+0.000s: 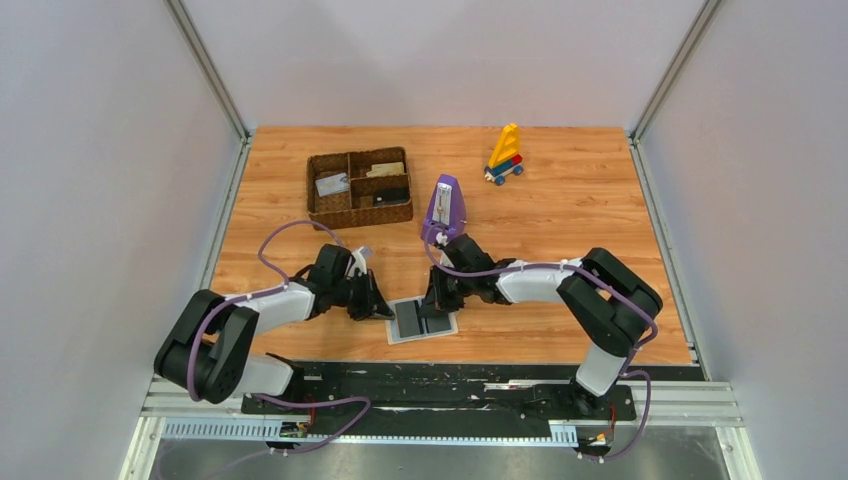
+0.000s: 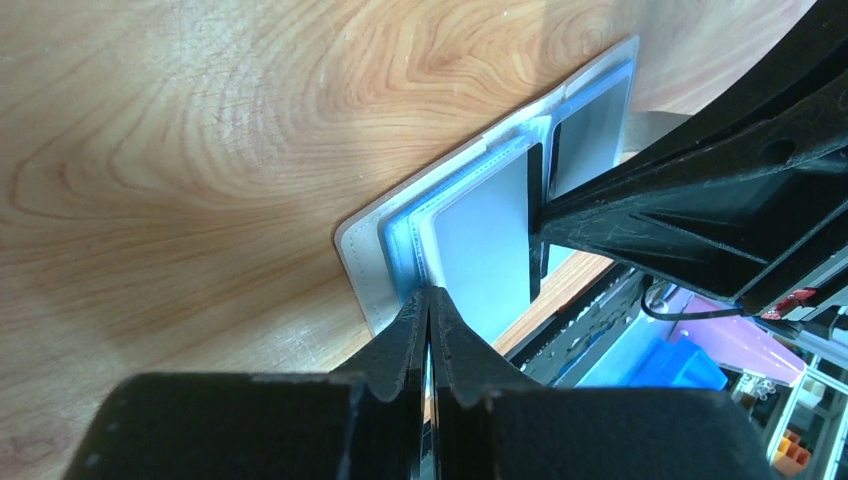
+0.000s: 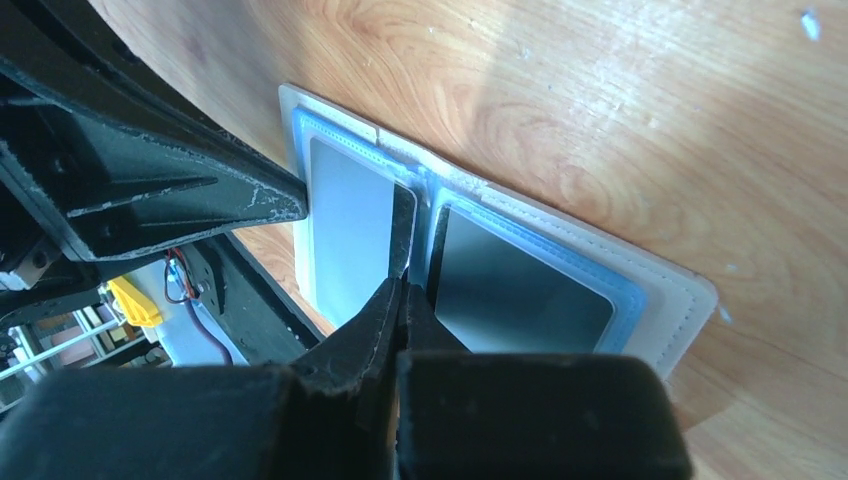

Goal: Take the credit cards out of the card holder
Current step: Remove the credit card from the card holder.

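The light-blue card holder [image 1: 422, 320] lies open on the table near the front edge. It also shows in the left wrist view [image 2: 365, 250] and the right wrist view [image 3: 670, 300]. A grey card [image 3: 345, 220] sits in one pocket and a dark card [image 3: 520, 280] in the other. My left gripper [image 1: 385, 308] is shut on the holder's outer edge [image 2: 428, 292]. My right gripper [image 1: 432, 300] is shut at the middle fold on the edge of a black card [image 3: 402, 230], which stands partly out of its slot. The black card also shows in the left wrist view [image 2: 535, 220].
A brown woven tray [image 1: 358, 188] at the back left holds a grey card [image 1: 331, 184], a tan card [image 1: 385, 169] and a black card [image 1: 392, 195]. A purple metronome [image 1: 441, 208] stands just behind my right gripper. A toy boat [image 1: 505, 155] is at the back.
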Controlling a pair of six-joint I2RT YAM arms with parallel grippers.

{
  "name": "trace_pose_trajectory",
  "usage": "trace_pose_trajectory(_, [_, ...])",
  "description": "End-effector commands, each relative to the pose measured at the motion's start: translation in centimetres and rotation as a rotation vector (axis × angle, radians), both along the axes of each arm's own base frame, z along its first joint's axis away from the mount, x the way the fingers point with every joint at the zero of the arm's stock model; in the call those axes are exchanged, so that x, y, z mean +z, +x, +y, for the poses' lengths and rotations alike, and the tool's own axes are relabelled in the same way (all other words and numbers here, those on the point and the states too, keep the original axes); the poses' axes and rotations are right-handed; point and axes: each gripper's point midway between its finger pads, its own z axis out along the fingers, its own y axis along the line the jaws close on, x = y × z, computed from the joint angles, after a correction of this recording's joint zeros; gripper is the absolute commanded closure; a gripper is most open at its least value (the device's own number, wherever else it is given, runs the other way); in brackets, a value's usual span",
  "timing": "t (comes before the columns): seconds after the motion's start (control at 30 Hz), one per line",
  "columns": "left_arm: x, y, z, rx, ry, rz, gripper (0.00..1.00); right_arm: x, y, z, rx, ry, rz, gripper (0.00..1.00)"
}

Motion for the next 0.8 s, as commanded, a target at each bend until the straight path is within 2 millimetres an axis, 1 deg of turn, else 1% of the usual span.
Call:
trace_pose_trajectory(0.0, [-2.4,-0.3,1.4,0.007,0.111,0.033,0.92,2.2,0.5,0.4,0.027,0.107,-0.045,1.0])
trace_pose_trajectory(0.2, [-2.4,-0.2,1.3,0.005,0.106,0.033,0.92,2.1,0.1,-0.4,0.028,0.137,-0.029,1.0])
trace_pose_trajectory(0.37, [-1.9,-0.1,1.4,0.0,0.11,0.016,0.91,2.8,0.2,-1.2,0.018,0.144,-0.053,1.0])
trace_pose_trajectory(0.47, [-1.6,0.0,1.3,-0.004,0.106,0.008,0.91,3.2,0.4,-1.1,0.011,0.152,-0.059,1.0])
trace_pose_trajectory(0.5, [-1.6,0.0,1.3,-0.005,0.103,0.007,0.91,3.3,0.4,-0.9,0.013,0.155,-0.057,0.98])
trace_pose_trajectory(0.57, [-1.6,-0.1,1.3,-0.005,0.104,0.01,0.91,3.4,0.5,-0.7,0.016,0.16,-0.049,0.85])
trace_pose_trajectory(0.6, [-1.6,-0.1,1.3,-0.005,0.102,0.01,0.91,3.3,0.6,-0.6,0.015,0.159,-0.043,0.82])
trace_pose_trajectory(0.67, [-1.6,-0.1,1.3,-0.006,0.104,0.011,0.91,3.2,0.8,-0.4,0.012,0.157,-0.043,0.78])
trace_pose_trajectory(0.77, [-1.7,-0.2,1.4,-0.006,0.109,0.013,0.91,2.6,1.1,-0.3,0.005,0.141,-0.035,0.77])
